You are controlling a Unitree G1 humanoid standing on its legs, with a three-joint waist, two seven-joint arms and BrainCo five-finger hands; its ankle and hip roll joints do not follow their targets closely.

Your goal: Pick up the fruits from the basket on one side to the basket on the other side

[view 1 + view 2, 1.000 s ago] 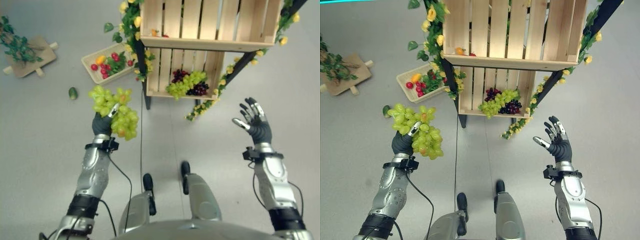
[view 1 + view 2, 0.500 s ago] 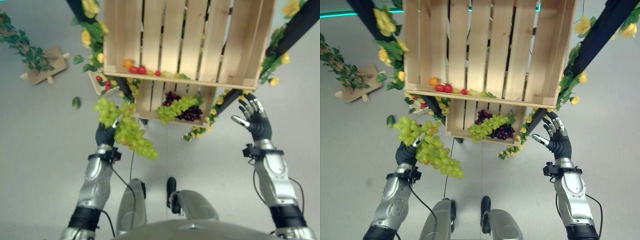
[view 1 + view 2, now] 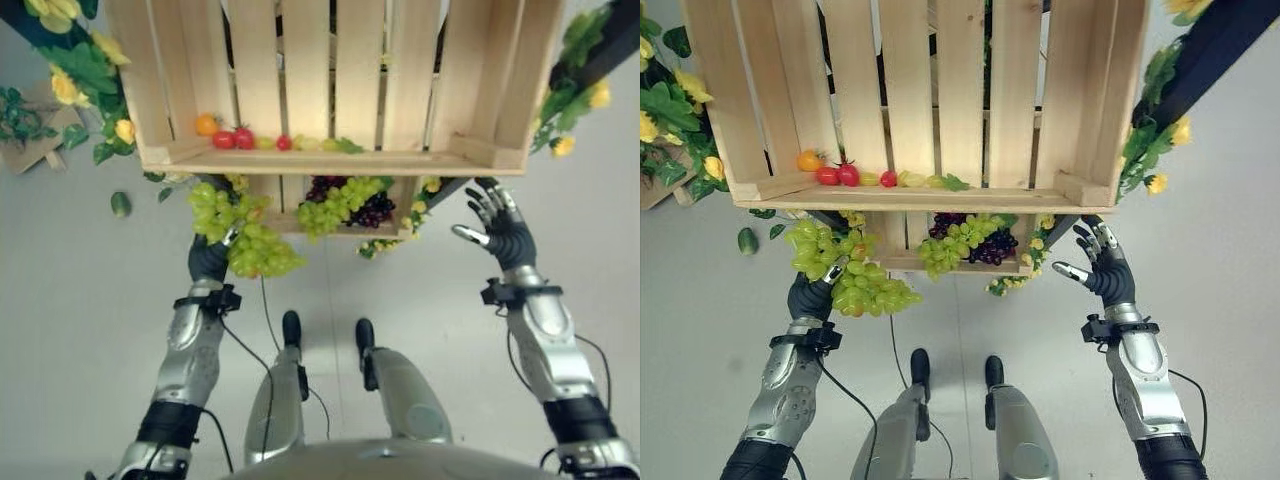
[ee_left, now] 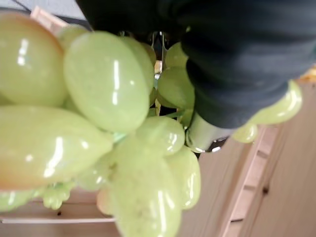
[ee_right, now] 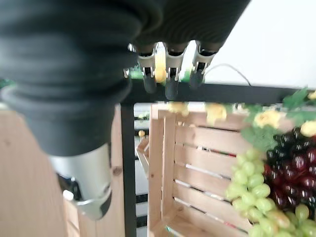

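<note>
A pale grey floor [image 3: 60,330] is lying open across the lower half of the frame, with bare room at the far left and far right, while a tilted wooden crate [image 3: 330,90] on a dark frame hung with yellow flowers and leaves [image 3: 85,75] is crowding the top. The crate's front edge is running across the frame just above both my hands, and a row of small fruit [image 3: 245,140], orange, red and green, is sitting along the inside of that edge at the centre left. Below it, in the centre, a lower crate [image 3: 960,262] is holding a green grape bunch [image 3: 335,205] and a dark purple bunch [image 3: 375,208] side by side. A single small cucumber [image 3: 120,204] is lying on the floor at the left. My left hand [image 3: 208,258] is gripping the stem end of a big bunch of green grapes [image 3: 240,235] at the left centre, just under the upper crate's edge and beside the lower crate; the bunch's long axis is slanting from upper left down to lower right, its tip pointing toward the middle of the frame. My left wrist view is showing the grapes pressed right against the hand. My right hand [image 3: 498,232] is hovering at the right, fingers spread and holding nothing, close below the upper crate's right corner.
</note>
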